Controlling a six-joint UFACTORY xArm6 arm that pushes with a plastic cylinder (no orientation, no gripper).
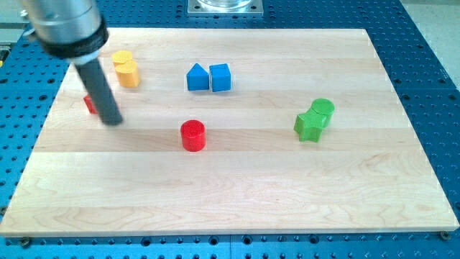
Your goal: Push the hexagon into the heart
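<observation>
My tip (112,121) rests on the board at the view's left. A small red block (89,105) lies just left of the rod and is mostly hidden by it, so I cannot tell its shape. Two yellow blocks touch each other up and to the right of the tip: one (123,58) nearer the view's top, the other (129,75) just below it. Their shapes are hard to make out. The tip touches neither yellow block.
A red cylinder (192,135) stands near the middle. A blue triangle (197,78) and a blue cube (221,77) sit side by side at top centre. A green star (309,126) touches a green cylinder (323,108) at the right. The wooden board (237,201) lies on a blue perforated table.
</observation>
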